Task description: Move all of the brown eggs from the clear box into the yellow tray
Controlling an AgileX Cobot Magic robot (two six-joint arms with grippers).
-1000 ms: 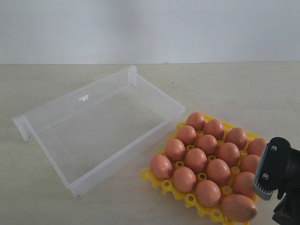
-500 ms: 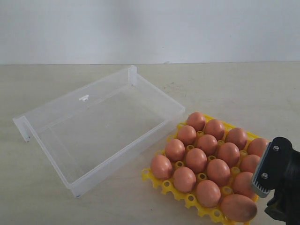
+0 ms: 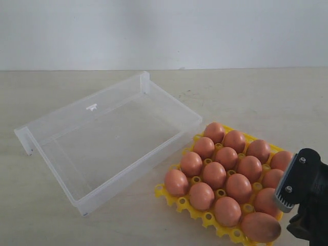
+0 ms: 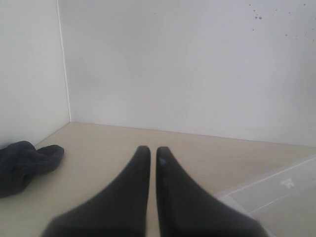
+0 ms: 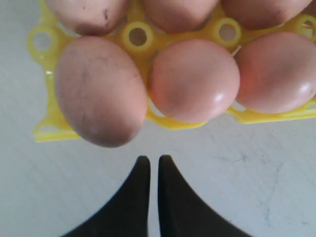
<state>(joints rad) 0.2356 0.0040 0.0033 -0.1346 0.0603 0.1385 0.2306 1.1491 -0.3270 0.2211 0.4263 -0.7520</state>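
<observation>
The clear box (image 3: pixel 113 141) lies empty on the table, left of centre; one corner of it (image 4: pixel 281 190) shows in the left wrist view. Several brown eggs (image 3: pixel 214 174) fill the yellow tray (image 3: pixel 180 203) at the front right. My right arm (image 3: pixel 306 192) hangs over the tray's right edge. In the right wrist view my right gripper (image 5: pixel 150 159) is shut and empty over bare table, just off the tray's edge (image 5: pixel 47 132), close to a large egg (image 5: pixel 98 91) and a rounder one (image 5: pixel 193 79). My left gripper (image 4: pixel 149 149) is shut and empty, away from the eggs.
A dark crumpled cloth (image 4: pixel 24 165) lies on the table near the wall corner in the left wrist view. A white wall runs behind the table. The box stands close against the tray's far left side.
My right arm has edged slightly to the left, toward the tray's middle. The eggs, tray and box have not moved.
</observation>
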